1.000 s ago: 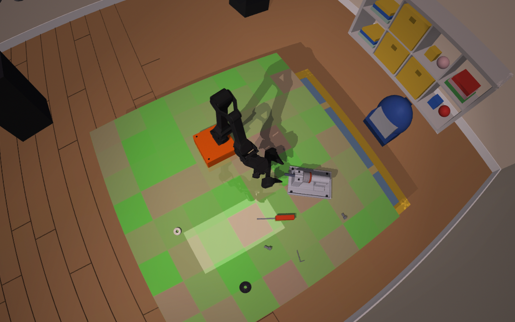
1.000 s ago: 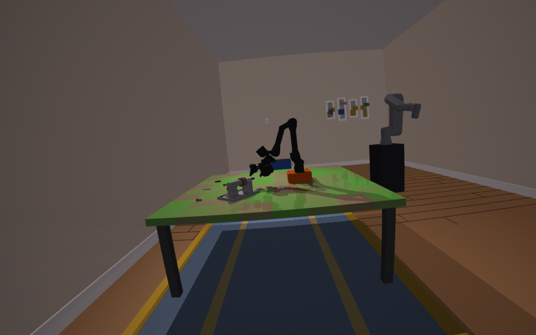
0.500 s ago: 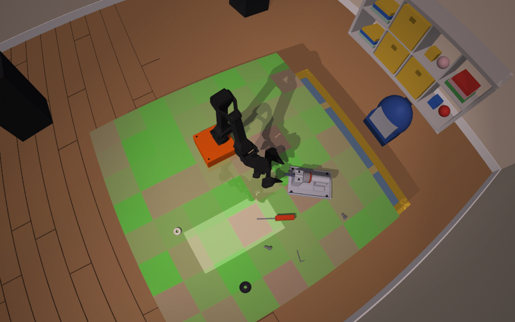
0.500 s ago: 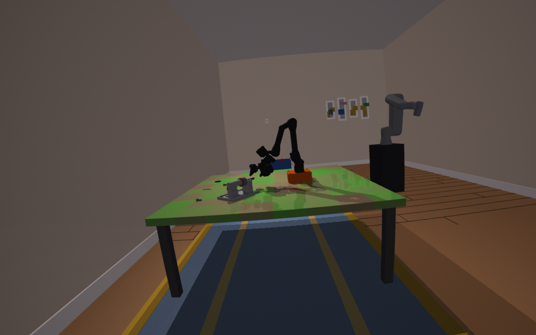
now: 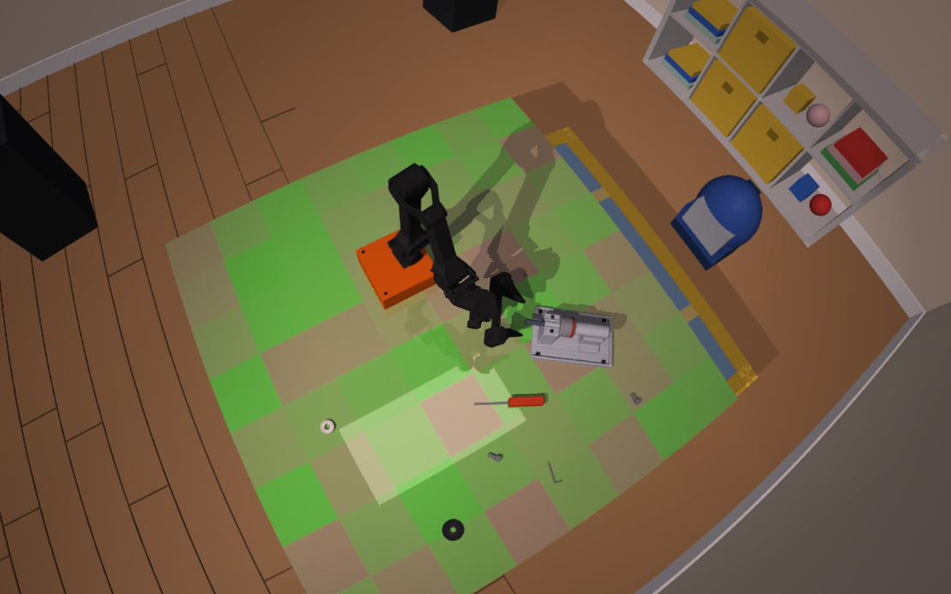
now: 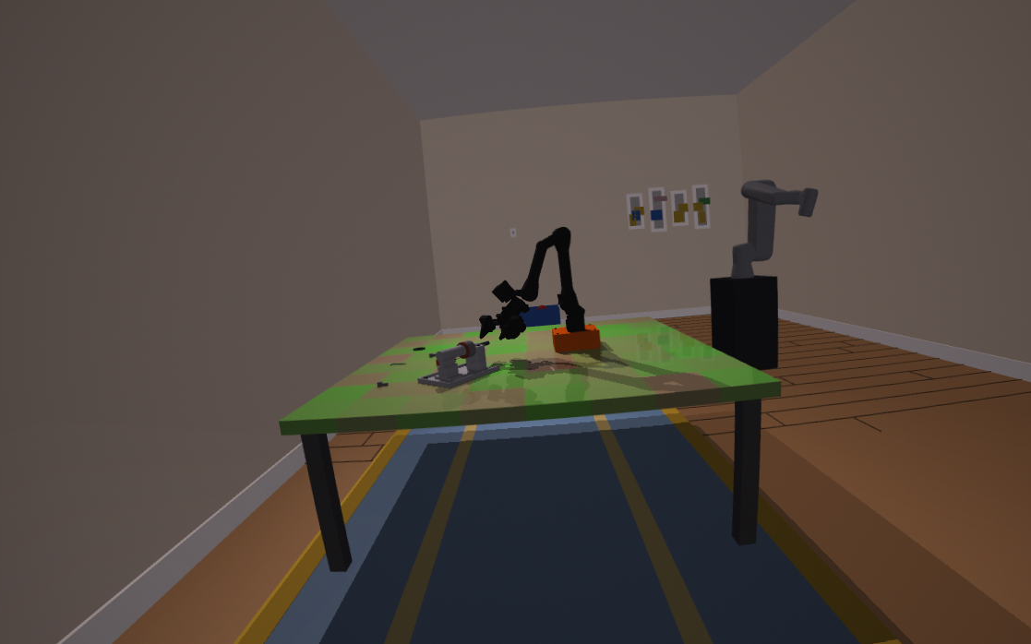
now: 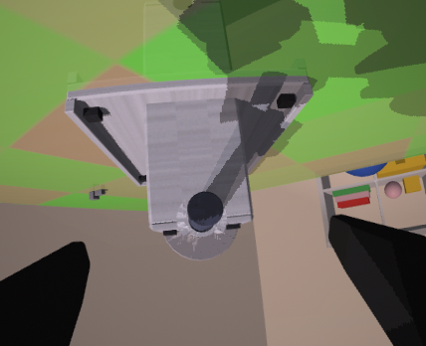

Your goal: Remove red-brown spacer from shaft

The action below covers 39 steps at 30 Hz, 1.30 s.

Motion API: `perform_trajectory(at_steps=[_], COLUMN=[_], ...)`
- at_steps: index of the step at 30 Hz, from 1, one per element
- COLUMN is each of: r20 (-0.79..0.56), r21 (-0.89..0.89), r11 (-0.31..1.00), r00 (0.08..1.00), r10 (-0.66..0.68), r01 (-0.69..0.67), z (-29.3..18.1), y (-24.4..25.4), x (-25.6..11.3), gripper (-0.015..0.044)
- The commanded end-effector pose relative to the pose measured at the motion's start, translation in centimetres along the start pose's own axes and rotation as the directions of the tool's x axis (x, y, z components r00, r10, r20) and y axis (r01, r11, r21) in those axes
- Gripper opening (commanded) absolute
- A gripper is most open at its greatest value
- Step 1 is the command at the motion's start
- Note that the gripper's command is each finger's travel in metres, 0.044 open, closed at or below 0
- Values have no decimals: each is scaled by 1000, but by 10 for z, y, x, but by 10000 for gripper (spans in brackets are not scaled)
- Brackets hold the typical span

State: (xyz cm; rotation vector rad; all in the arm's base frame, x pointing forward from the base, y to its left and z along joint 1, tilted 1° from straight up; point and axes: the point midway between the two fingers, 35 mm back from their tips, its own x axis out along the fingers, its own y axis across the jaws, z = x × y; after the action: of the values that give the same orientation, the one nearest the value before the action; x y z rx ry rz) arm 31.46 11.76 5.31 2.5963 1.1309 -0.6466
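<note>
My gripper (image 5: 522, 317) (image 6: 495, 331) (image 7: 212, 243) is open and empty, its fingertips beside the shaft's free end. The dark shaft (image 5: 533, 322) (image 7: 205, 211) sticks out of the near support block (image 7: 196, 149); in the wrist view its round end shows between the two fingers, touching neither. The red-brown spacer (image 5: 573, 327) is still on the shaft line, against the large light-grey housing (image 5: 594, 327) (image 6: 449, 354). Lighter rings show on its other side. All stands on the grey base plate (image 5: 556, 355) (image 7: 123, 114). The near block hides the spacers in the wrist view.
A red-handled screwdriver (image 5: 527, 401) lies beside the base plate. Bolts (image 5: 494, 456) (image 5: 635, 398), a hex key (image 5: 552, 472), a white ring (image 5: 327, 426) and a black ring (image 5: 452, 529) lie farther off. A tiny ring (image 5: 524, 275) lies in the arm's shadow.
</note>
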Motion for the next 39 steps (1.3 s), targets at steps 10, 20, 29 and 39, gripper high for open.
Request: perform_trajectory(at_steps=[10,20,29,39], r20=[0,-1,-2,-2], r21=[3,3,3,3], r11=[1000,1000,1000,1000], r00=[1000,1000,1000,1000], r10=[3,3,3,3], r01=[-3,-3,-3,-3], z=[-1,-1,0,0], y=[1,2,1,1], x=[13,29,42,42], gripper=[440,440,440,440])
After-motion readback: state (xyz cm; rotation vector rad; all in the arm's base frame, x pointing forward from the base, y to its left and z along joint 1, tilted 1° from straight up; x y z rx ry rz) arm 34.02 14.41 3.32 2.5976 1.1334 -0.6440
